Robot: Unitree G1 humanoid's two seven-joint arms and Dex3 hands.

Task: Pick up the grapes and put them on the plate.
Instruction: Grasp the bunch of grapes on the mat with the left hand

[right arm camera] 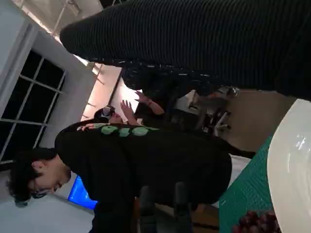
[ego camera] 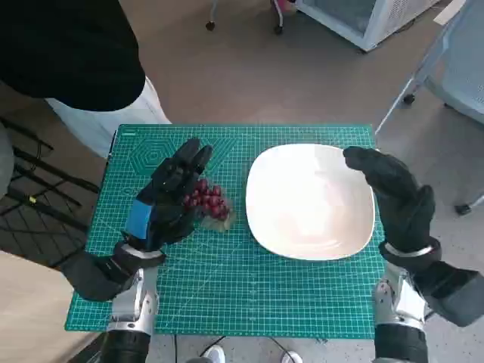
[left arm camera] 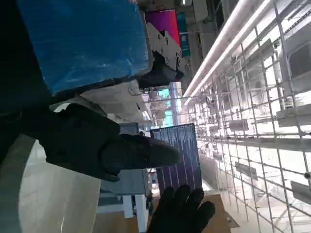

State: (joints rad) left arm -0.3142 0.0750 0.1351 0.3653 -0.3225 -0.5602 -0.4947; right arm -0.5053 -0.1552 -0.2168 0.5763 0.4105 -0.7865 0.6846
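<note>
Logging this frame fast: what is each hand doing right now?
Left hand: open, fingers spread well above the level of the grapes, not holding them.
Right hand: open, holding nothing, raised well above the table near the plate edge.

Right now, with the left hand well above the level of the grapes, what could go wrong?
1. The left hand is held well above the level of the grapes, fingers spread, not visibly gripping; closing might squash them or nudge the bunch aside.
2. The right hand hangs over the plate rim; it could bump or shift the plate during the transfer.
</note>
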